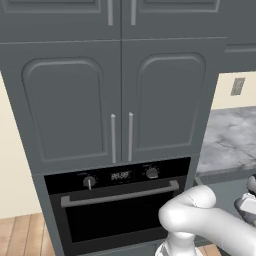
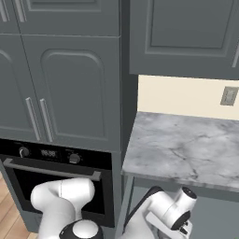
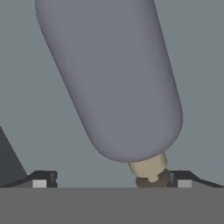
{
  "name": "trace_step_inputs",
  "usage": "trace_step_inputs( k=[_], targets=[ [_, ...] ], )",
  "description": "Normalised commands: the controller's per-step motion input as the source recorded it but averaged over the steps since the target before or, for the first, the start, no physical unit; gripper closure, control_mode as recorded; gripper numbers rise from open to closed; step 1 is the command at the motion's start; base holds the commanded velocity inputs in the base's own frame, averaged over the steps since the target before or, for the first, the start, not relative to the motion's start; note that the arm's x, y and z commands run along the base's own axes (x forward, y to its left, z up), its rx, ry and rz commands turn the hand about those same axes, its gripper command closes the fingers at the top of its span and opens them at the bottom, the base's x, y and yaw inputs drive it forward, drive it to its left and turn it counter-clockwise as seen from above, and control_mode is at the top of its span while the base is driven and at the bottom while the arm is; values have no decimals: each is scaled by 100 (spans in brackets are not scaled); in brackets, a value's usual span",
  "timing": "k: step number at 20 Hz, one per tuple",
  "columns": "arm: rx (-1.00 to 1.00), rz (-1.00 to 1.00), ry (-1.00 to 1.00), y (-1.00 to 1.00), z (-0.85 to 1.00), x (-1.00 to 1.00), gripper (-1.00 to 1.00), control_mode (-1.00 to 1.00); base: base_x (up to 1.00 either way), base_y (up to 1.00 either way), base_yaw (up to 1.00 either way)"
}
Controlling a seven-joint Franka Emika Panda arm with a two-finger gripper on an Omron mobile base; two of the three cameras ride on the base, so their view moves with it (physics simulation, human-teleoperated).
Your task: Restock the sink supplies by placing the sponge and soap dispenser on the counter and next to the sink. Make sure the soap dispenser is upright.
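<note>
Gripper (image 3: pixel 111 179) low, below counter (image 2: pixel 186 144) level, in the open drawer. Fingers (image 3: pixel 41 178) stand wide, holding nothing. Soap bottle (image 3: pixel 113 78) lies right before the hand, body looming large, beige pump (image 3: pixel 148 167) pointing toward the fingers, close by the right tip.

Step in hand, as I judge: grasp the bottle. Best to centre the body between the fingers, close across its width rather than on the narrow pump, then lift clear.

Bottle: grey, smooth, rounded; probably slippery.
</note>
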Motion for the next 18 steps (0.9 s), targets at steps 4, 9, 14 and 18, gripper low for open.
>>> trace_step_inputs(
  k=[4, 9, 14, 18],
  targets=[
    [-4, 0, 0, -18, -14, 0, -100, -100, 0, 0, 0],
    [-4, 0, 0, -16, -25, 0, -100, -100, 0, 0, 0],
    [-4, 0, 0, -18, -25, 0, -100, -100, 0, 0, 0],
    [-2, 0, 0, -10, -22, 0, -100, -100, 0, 0, 0]
  ],
)
